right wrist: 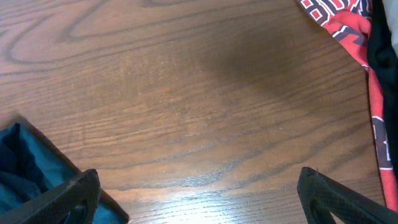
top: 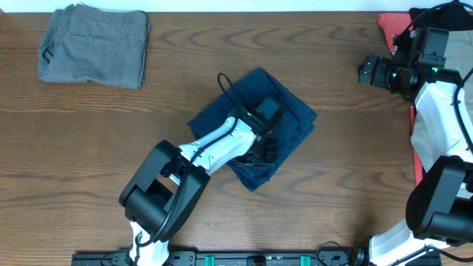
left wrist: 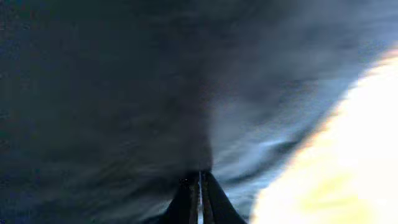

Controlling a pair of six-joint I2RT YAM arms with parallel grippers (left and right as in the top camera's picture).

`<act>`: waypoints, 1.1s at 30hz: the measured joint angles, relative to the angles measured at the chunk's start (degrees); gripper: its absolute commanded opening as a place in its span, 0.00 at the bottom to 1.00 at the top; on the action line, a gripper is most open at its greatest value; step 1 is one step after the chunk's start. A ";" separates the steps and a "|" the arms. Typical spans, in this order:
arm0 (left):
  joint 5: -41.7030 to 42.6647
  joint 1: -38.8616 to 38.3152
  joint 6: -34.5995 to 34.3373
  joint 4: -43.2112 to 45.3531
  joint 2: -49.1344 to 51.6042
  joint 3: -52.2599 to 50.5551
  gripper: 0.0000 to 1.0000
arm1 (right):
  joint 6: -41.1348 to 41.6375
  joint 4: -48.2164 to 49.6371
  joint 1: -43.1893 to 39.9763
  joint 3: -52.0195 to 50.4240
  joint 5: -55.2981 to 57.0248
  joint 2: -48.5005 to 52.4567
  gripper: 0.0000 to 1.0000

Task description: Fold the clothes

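On the wooden worktop (top: 222, 52), the navy shorts (top: 295, 114) lie folded at centre. Your left gripper (left wrist: 199, 183), jaws together, presses into them; your right gripper (right wrist: 199, 186) gapes wide, idle. Withdrawing carelessly could snag cloth and undo the fold.

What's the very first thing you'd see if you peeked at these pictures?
The dark navy blue cloth shorts lie roughly folded in the middle of the brown wooden table, with the shut left gripper down on them. Next come the neatly folded grey cloth shorts at the table's far left corner and the bright red printed cloth at its right edge, near the open right gripper.
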 measured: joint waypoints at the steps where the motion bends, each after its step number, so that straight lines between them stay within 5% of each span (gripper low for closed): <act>1: 1.33 -0.46 -0.33 1.95 0.07 -0.04 0.06 | 0.00 0.00 0.00 0.00 0.00 0.00 0.99; 12: 11.15 -1.66 -0.02 9.75 -0.28 3.98 0.07 | 0.00 0.00 0.00 0.00 0.00 0.00 0.99; 16: 9.86 0.15 2.51 6.60 -3.56 6.75 0.21 | 0.00 0.00 0.00 0.00 0.02 0.00 0.99; 25: -4.61 21.07 7.67 -5.44 -10.43 8.15 0.21 | 0.00 0.00 0.00 0.00 0.00 0.00 0.99; 33: -8.76 33.42 10.69 -4.83 -7.19 8.13 0.06 | 0.00 0.00 0.00 0.00 0.00 0.00 0.99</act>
